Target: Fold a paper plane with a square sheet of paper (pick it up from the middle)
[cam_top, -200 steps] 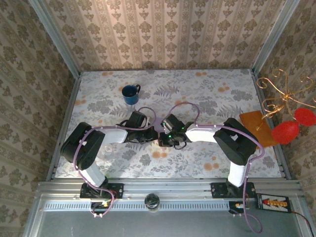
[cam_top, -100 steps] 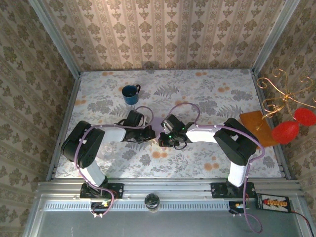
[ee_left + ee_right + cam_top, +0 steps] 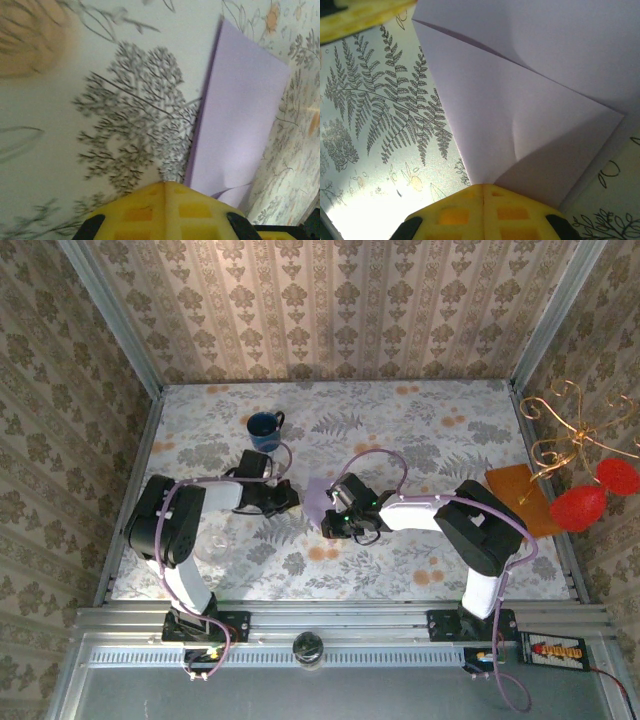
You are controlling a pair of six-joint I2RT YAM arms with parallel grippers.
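Top external view, by count: one pale lilac sheet of paper (image 3: pixel 318 500), already creased, lies near the middle of the floral-patterned table (image 3: pixel 430 440), between two black-and-white arms. There is one dark blue mug (image 3: pixel 265 430) behind the left arm. One flat orange-brown rectangle (image 3: pixel 518 495) sits at the right edge, well apart from the paper. Beside that rectangle are two red balls (image 3: pixel 578 507) and one gold curled-wire stand (image 3: pixel 565 435).

The right gripper (image 3: pixel 328 522) sits at the paper's near right corner. In the right wrist view its yellow fingertips (image 3: pixel 484 189) are pressed together with the lilac sheet (image 3: pixel 520 115) coming straight out from between them, so it is pinching the paper. One fold line crosses the sheet there, and a soft dent shows near the grip.

The left gripper (image 3: pixel 290 498) points at the paper's left edge. In the left wrist view its yellow fingers (image 3: pixel 165 186) meet along a single seam, closed. The folded sheet (image 3: pixel 240 115) runs just beside the tip (whether it touches the tip, I cannot tell).

Compared with a second ago, the left arm has drawn back and to the left, toward the mug. More of the lilac paper is now uncovered between the two wrists. The right arm has barely shifted, and the mug and the rectangle are where they were.
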